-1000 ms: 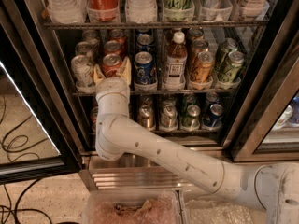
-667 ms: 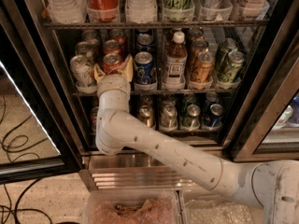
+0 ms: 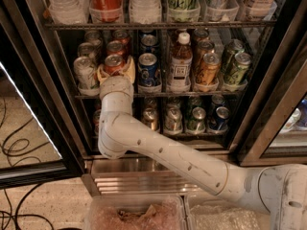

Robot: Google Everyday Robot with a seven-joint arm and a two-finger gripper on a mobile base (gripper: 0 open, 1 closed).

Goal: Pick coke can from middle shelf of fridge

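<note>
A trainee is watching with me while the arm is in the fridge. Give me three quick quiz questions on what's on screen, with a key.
1. True or false: the gripper is at the front coke can on the middle shelf of the fridge.
2. What stands directly to the right of that coke can in the picture? A) a blue can B) a green can C) a milk carton
3. Fill in: the white-capped brown bottle stands on the ______ shelf.
Key: 1 true; 2 A; 3 middle.
</note>
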